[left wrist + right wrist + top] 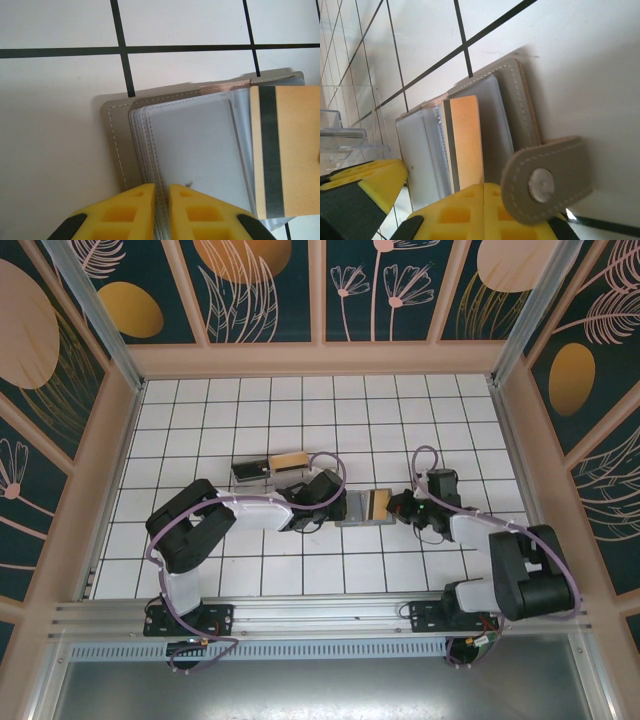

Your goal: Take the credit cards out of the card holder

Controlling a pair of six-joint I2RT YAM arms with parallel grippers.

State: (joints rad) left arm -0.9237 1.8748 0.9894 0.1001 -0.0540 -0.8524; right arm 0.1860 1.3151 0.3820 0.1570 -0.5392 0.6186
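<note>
Two cards (290, 460) lie freed already. The left gripper (161, 190) clamps the card holder (116, 140); the right gripper (484, 190) pinches the orange card (465, 140), seemingly partly out.

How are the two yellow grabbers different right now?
The left gripper pinches the clear sleeves of the card holder; the right gripper pinches the orange card. The left gripper's jaws have a thin gap around the sleeves; the right gripper's are pressed together. Both have yellow fingers.

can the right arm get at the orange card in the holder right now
Likely yes: the right gripper looks shut on the edge of the orange card, with the left gripper pinning the card holder.
</note>
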